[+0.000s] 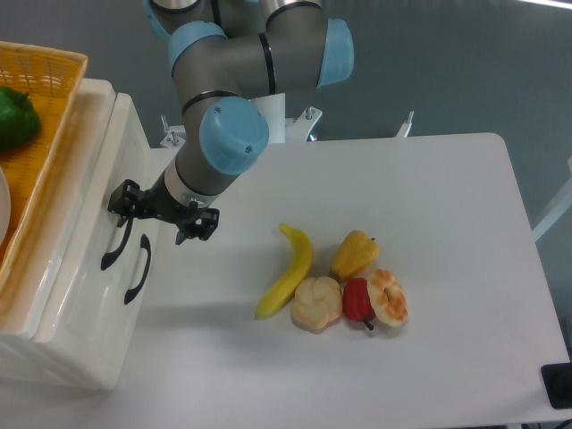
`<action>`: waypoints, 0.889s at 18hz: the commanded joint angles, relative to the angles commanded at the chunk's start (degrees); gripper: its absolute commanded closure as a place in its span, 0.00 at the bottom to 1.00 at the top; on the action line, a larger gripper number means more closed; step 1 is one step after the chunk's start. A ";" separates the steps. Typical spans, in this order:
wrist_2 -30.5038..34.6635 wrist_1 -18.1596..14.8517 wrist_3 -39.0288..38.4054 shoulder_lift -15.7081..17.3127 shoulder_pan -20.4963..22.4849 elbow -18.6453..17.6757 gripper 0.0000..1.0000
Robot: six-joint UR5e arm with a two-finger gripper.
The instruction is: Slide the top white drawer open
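Note:
The white cabinet stands at the left edge of the table, its front facing right. The top white drawer [93, 210] looks closed, its curved black handle [113, 250] lying on the front. The lower drawer's handle [138, 270] sits just right of it. My gripper [157, 214] hangs open right against the cabinet front. One finger [121, 200] is at the upper end of the top handle and the other [195, 227] is out over the table. Nothing is held between them.
An orange wicker basket [49, 89] with a green pepper [14, 117] rests on the cabinet. On the table [429, 197] lie a banana [289, 272], a yellow pepper [355, 253], a red pepper [357, 300] and two bread pieces [316, 304] [389, 298].

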 joint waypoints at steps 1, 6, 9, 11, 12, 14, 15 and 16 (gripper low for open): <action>0.00 0.00 0.09 -0.09 -0.09 0.00 0.00; 0.09 0.79 -0.18 -0.79 -0.26 0.00 0.00; 0.09 0.79 -0.18 -0.97 -0.26 0.00 0.00; 0.09 0.88 -0.18 -0.97 -0.26 0.00 0.00; 0.09 0.88 -0.09 -1.14 -0.26 0.00 0.00; 0.17 0.97 0.17 -1.23 -0.70 0.09 0.00; 0.35 1.14 0.35 -1.23 -0.70 0.17 0.00; 0.44 1.23 0.35 -1.23 -0.70 0.18 0.00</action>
